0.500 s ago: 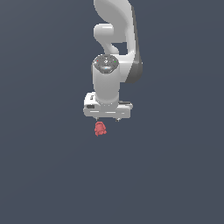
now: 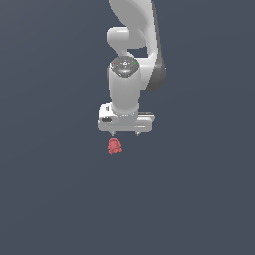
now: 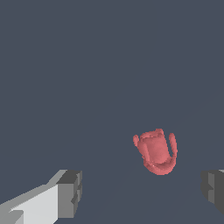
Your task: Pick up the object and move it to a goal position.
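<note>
Exterior view: white Panda arm (image 2: 133,30) descends from the top of the frame, wrist pointing straight down. The gripper (image 2: 125,133) hangs above a flat, uniform dark grey-blue surface (image 2: 50,199); only the short finger tips show beneath the white hand body.

The object (image 2: 114,147), a tiny red lumpy thing with a rounded top, sits on the surface just below the gripper, offset toward the exterior view's left, roughly under the finger on that side. No contact between object and gripper is visible.

Wrist view: the fingers (image 3: 70,193) are spread wide, one grey pad at each side of the frame, nothing held between them. The red object (image 3: 156,151) lies beyond the pads, nearer one finger than the other, clear of both. It shows a raised centre flanked by thin ridges.
</note>
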`<state>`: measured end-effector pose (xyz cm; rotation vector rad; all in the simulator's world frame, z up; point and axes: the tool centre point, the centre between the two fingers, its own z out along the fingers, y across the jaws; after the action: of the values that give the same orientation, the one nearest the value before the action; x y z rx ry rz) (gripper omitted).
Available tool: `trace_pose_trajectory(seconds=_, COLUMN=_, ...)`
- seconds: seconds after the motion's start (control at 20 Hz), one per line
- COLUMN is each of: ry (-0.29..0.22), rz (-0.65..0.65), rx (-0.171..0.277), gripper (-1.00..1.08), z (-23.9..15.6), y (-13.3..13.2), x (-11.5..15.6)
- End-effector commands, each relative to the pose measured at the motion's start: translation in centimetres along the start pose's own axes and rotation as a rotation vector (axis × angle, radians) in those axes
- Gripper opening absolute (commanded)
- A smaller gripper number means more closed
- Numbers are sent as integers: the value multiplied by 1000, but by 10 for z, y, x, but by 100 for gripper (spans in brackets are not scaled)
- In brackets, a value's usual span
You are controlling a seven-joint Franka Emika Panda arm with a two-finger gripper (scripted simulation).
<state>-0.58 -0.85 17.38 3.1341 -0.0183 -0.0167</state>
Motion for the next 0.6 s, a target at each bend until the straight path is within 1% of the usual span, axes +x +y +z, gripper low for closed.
trace_pose_trajectory(seconds=0.0, ry=4, rz=-8, rx=2, gripper=100, z=-3, y=-2, x=0)
trace_pose_trajectory(seconds=0.3, ry=3, rz=-12, rx=2, gripper=100, z=0, y=0, x=0)
trace_pose_trajectory(seconds=0.55, ry=4, rz=-41, rx=2, gripper=100, z=10, y=7, x=-2)
